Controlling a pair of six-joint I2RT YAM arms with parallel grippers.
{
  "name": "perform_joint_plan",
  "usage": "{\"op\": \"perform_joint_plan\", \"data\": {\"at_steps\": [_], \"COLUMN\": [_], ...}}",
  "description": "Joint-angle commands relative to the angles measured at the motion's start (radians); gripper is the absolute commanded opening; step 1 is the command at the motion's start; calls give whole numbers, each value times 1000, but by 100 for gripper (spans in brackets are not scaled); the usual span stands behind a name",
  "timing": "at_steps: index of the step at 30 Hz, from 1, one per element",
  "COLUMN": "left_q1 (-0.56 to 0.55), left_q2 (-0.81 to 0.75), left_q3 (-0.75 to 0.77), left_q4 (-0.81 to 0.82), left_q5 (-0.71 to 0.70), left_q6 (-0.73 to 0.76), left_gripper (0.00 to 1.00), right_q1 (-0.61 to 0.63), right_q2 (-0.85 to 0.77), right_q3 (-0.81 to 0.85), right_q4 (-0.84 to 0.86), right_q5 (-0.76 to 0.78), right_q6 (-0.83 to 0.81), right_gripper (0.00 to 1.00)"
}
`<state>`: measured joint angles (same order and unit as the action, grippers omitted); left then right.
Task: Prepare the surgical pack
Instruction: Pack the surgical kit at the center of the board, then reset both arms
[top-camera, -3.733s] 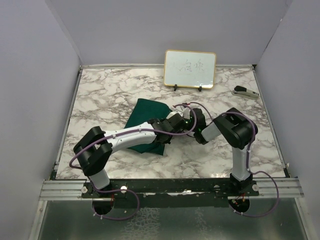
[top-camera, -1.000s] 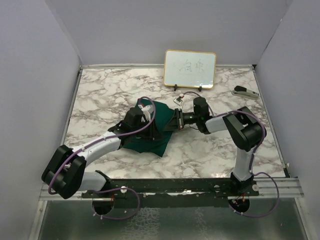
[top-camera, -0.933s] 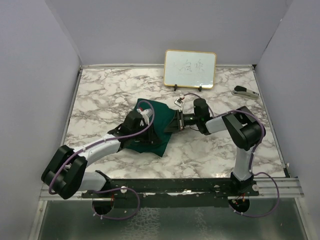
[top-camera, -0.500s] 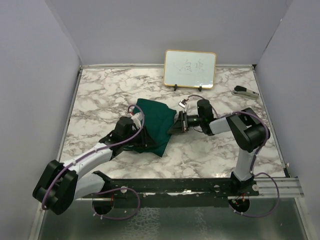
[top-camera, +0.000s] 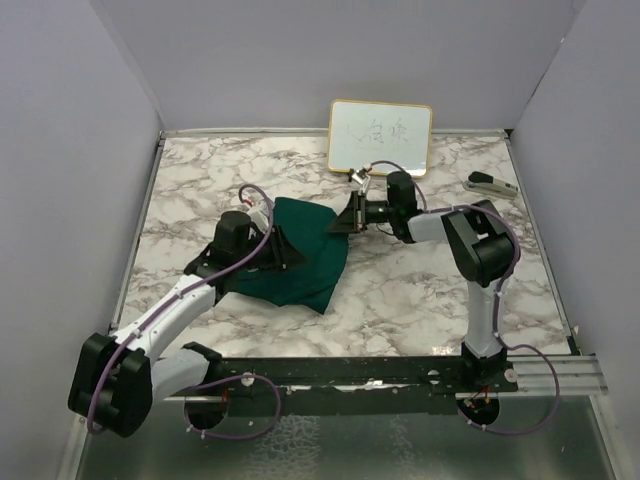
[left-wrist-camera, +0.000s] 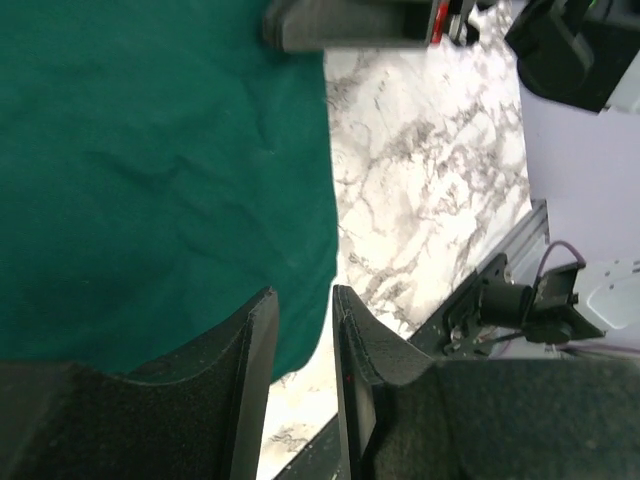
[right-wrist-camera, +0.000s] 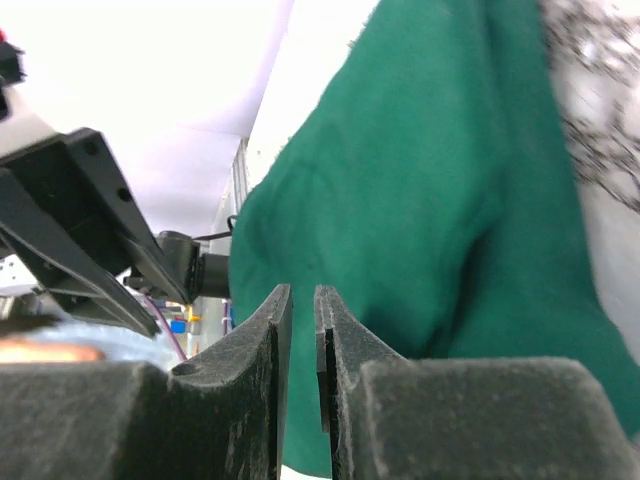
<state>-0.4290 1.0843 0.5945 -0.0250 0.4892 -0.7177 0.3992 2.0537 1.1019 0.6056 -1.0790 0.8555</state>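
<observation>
The surgical pack shows as a folded dark green cloth (top-camera: 305, 265) lying mid-table on the marble; nothing else of it is in view. My left gripper (top-camera: 280, 250) hangs over the cloth's left part. In the left wrist view its jaws (left-wrist-camera: 300, 300) stand slightly apart, nothing between them, with the cloth (left-wrist-camera: 150, 150) and its near edge beyond. My right gripper (top-camera: 340, 224) sits at the cloth's far right corner. In the right wrist view its jaws (right-wrist-camera: 303, 295) leave only a thin slit with green cloth (right-wrist-camera: 430, 180) seen beyond it, not held.
A gold-framed whiteboard (top-camera: 380, 138) stands at the back centre. A small dark stapler-like object (top-camera: 490, 183) lies at the far right. Grey walls close the table on three sides, and the arm bases sit on the near rail (top-camera: 340, 372).
My left gripper pulled back leftward across the cloth and its jaws widened a little. My right gripper shifted toward the back at the cloth's right corner.
</observation>
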Motion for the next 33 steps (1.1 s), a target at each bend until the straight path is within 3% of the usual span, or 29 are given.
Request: {"op": "perform_joint_plan", "data": {"at_steps": [1, 6, 13, 17, 24, 28, 33], "left_q1": [73, 182, 296, 318, 334, 334, 321], "left_q2": [-29, -26, 28, 41, 45, 37, 30], "left_q3": [58, 137, 377, 514, 666, 809, 1019], "left_q4": [-67, -124, -219, -257, -333, -426, -536], "left_q5": [21, 38, 26, -20, -51, -102, -164], "left_q6": [61, 111, 221, 315, 438, 521, 618], "left_gripper": [32, 33, 34, 40, 54, 59, 62], "right_q1": [-26, -60, -69, -71, -72, -72, -73], "right_q2": [62, 19, -290, -529, -882, -1067, -1182], "right_q3": [-56, -130, -87, -95, -64, 38, 175], "right_q4": [63, 53, -413, -695, -967, -1002, -1003], "right_q5": [-5, 2, 124, 347, 672, 762, 864], "right_q6": [13, -38, -342, -503, -621, -652, -699], "right_gripper": [17, 17, 25, 39, 56, 70, 84]}}
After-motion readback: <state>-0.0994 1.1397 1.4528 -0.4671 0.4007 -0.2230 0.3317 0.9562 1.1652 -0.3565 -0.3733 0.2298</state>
